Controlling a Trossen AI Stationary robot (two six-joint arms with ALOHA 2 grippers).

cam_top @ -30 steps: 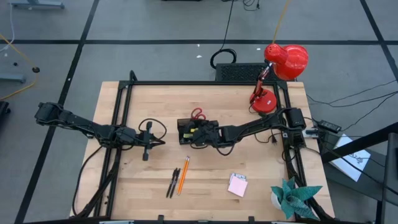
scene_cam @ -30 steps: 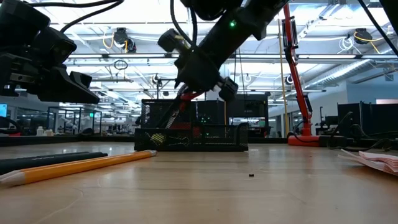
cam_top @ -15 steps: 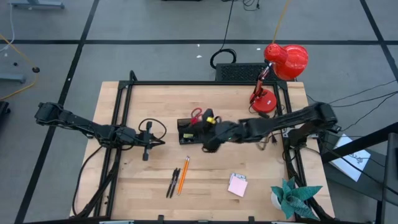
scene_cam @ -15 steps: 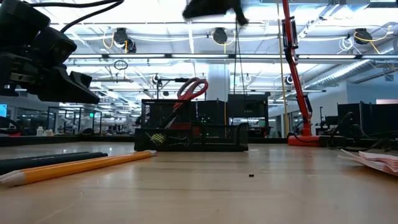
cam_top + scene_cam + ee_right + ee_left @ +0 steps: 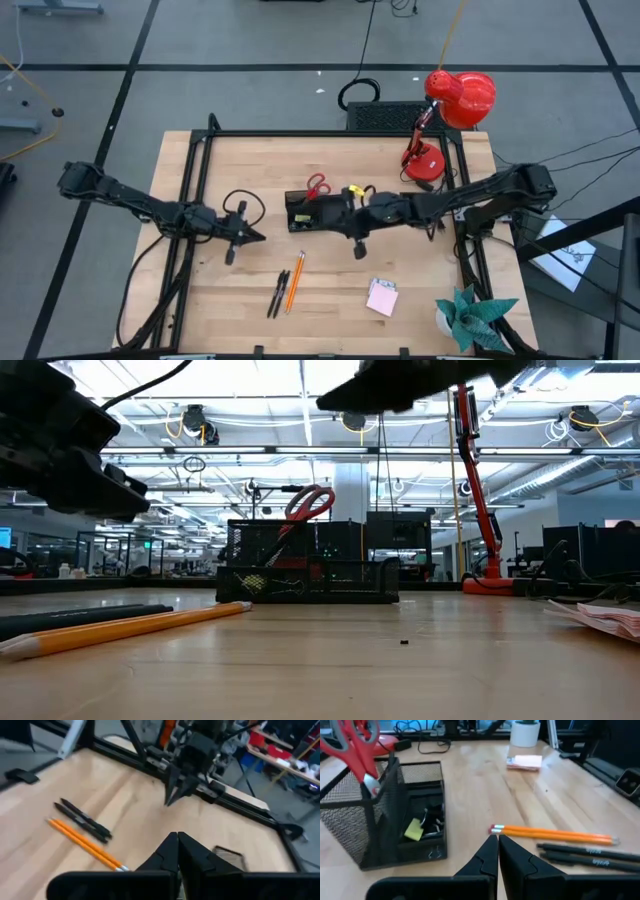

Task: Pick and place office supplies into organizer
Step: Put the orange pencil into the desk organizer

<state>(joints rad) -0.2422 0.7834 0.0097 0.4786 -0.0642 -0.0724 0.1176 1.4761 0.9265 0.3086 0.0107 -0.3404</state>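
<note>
my right gripper (image 5: 337, 219): fingers together, nothing in them, above the organizer's right end
my left gripper (image 5: 258, 236): fingers together, empty, left of the organizer, well apart from it
organizer (image 5: 300, 213): one, black mesh tray, mid-table, just behind the pencils and pens
scissors (image 5: 317, 184): one pair, red handles, standing up in the organizer's tall section; blades hidden behind mesh
pencils (image 5: 293, 282): two, orange, side by side on the table near the front edge
pens (image 5: 278, 294): two, black, lying just left of the pencils
yellow piece (image 5: 414, 829): one, in the low compartment
clips (image 5: 434, 819): black, in the same compartment beside the yellow piece; can't count them, they blend into the mesh
sticky-note pad (image 5: 382, 297): one, pink, on the table front right, apart from everything
lamp (image 5: 447, 118): one, red, back right corner of the table
paper plant (image 5: 472, 316): one, teal, front right corner
hidden: right half of the organizer is covered by my right arm in the high view
cut off: in the low view both arms show only as dark shapes at the top edge
</note>
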